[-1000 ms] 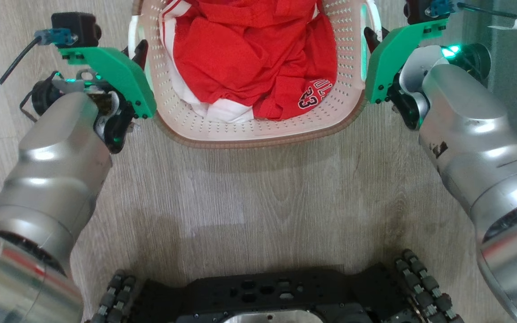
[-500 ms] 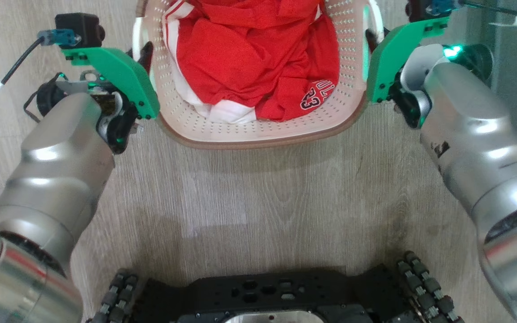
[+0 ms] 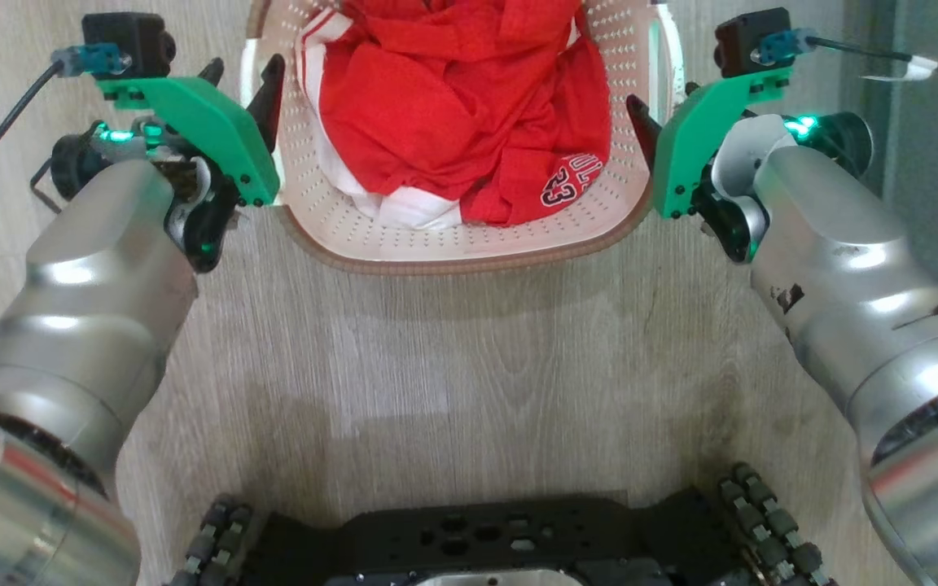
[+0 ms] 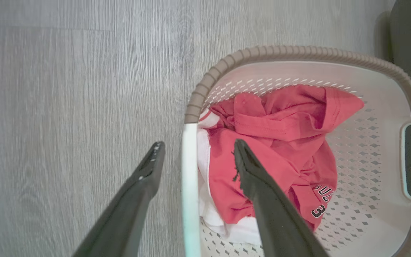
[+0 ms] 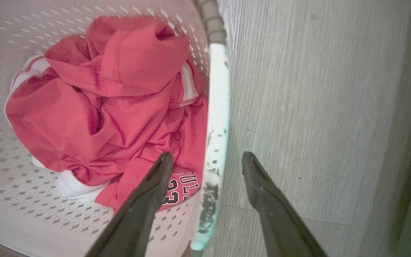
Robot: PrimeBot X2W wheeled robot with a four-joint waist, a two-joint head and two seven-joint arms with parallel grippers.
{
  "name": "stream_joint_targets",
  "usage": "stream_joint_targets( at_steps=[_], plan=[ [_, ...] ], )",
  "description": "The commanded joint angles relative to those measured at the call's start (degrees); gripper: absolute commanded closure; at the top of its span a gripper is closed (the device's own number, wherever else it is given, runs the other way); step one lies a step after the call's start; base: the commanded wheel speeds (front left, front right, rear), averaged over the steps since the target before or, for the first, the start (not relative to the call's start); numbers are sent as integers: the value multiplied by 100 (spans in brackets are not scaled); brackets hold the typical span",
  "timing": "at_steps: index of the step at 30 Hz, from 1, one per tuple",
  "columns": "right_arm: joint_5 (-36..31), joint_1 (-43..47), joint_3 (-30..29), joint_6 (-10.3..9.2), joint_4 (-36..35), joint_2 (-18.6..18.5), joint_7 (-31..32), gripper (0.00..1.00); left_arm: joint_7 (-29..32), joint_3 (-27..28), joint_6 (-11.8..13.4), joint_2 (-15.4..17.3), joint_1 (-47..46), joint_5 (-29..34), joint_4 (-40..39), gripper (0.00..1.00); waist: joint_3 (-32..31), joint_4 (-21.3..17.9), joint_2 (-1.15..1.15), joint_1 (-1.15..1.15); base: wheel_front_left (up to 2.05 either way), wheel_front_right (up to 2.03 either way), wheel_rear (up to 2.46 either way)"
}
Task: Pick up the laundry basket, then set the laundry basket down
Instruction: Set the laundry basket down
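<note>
Left gripper (image 3: 247, 65), right gripper (image 3: 661, 96): two in head view, both spread wide, flanking one laundry basket (image 3: 469, 252) on the floor (image 3: 469, 366). Left wrist view: two fingers (image 4: 141, 185) straddle one white handle (image 4: 189, 178), apart from it. Right wrist view: two fingers straddle the second handle (image 5: 218, 107), apart

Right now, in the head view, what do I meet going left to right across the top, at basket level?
First the left wrist camera → left gripper → red clothing in the laundry basket → right gripper → right wrist camera.
</note>
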Motion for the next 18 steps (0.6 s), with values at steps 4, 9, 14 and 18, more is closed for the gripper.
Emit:
stream_joint_targets(
  at_steps=[4,9,14,18],
  plan=[
    [54,279,5,-9,92,85,-459,0,-308,-51,5,198,153,-15,110,0,-326,-9,0,0,0,0,0],
    [18,408,-75,-9,207,82,-1088,0,-515,-78,5,194,310,131,206,0,-710,-11,0,0,0,0,0],
    [-78,542,-202,-9,267,20,-1434,0,-541,396,199,315,345,589,-128,0,-1028,41,0,0,0,0,0],
    [-314,627,-462,-9,-66,-141,-1491,0,-543,1113,537,473,744,1282,-813,0,-1298,46,0,0,0,0,0]
  ],
)
